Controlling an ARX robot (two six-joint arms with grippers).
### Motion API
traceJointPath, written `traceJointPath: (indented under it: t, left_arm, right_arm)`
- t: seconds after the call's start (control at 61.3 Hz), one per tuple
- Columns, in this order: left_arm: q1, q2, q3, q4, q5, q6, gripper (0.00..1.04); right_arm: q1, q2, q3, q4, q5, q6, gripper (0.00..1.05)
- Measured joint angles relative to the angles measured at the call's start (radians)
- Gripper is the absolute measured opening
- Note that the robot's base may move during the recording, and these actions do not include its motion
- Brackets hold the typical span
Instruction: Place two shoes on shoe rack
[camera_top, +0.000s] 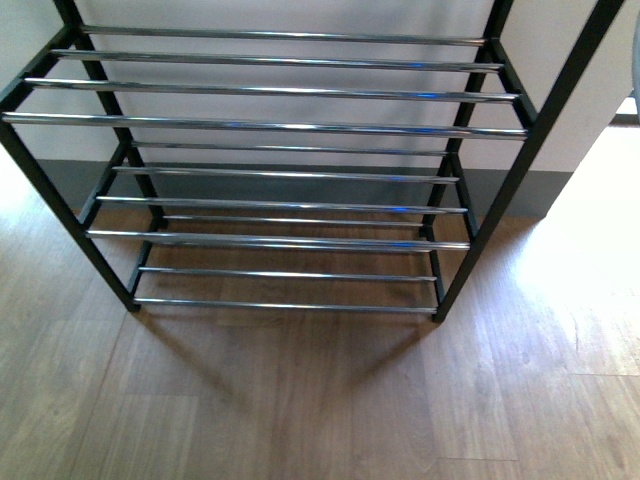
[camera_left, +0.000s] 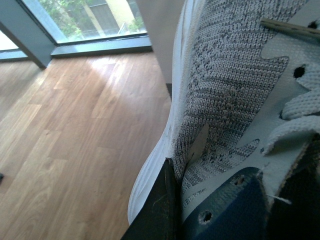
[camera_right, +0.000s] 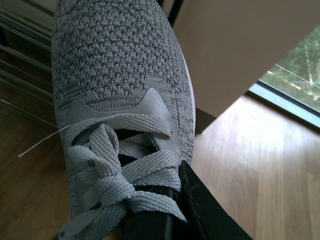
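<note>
The shoe rack (camera_top: 280, 125) stands against the wall in the front view, black frames with chrome bars on several tiers, and no shoe lies on the bars I can see. Neither arm shows there. In the left wrist view a grey knit sneaker (camera_left: 235, 90) with a white sole fills the right half of the frame, and my left gripper (camera_left: 210, 215) is shut on its collar beside the navy lining. In the right wrist view the other grey sneaker (camera_right: 115, 70) points toward the rack's chrome bars (camera_right: 20, 55), my right gripper (camera_right: 170, 215) shut on it behind the laces.
Wooden floor (camera_top: 300, 400) spreads in front of the rack. A pale wall with a grey skirting (camera_top: 520, 190) runs behind it. Floor-level windows (camera_left: 95, 20) show in the left wrist view, and a window (camera_right: 295, 75) beside a wall corner in the right wrist view.
</note>
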Motion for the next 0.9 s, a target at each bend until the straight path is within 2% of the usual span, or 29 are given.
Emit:
traceJointPath:
  t: [0.897]
  left_arm:
    - [-0.001,0.002,0.000,0.000,0.014,0.000,0.02]
  right_arm:
    - [0.000,0.000,-0.001,0.000,0.012,0.000,0.01]
